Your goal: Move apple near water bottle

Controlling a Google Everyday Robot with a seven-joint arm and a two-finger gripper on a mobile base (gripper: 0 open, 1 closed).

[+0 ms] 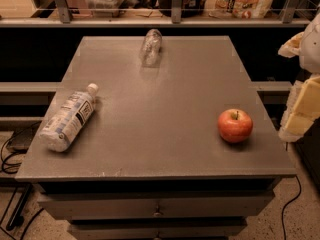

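Red apple [235, 125] near the pale gripper [301, 106] off the table's right side, gripper state unclear.

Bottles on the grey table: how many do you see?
2. The clear water bottle is near the far edge; the larger labelled bottle lies by the left edge. The gripper hangs at the right, beyond the apple. None seems hidden.

Office pantry, judging by the snack shelf [150, 22] behind the drawer cabinet [170, 114]; gripper [303, 113] at right edge.
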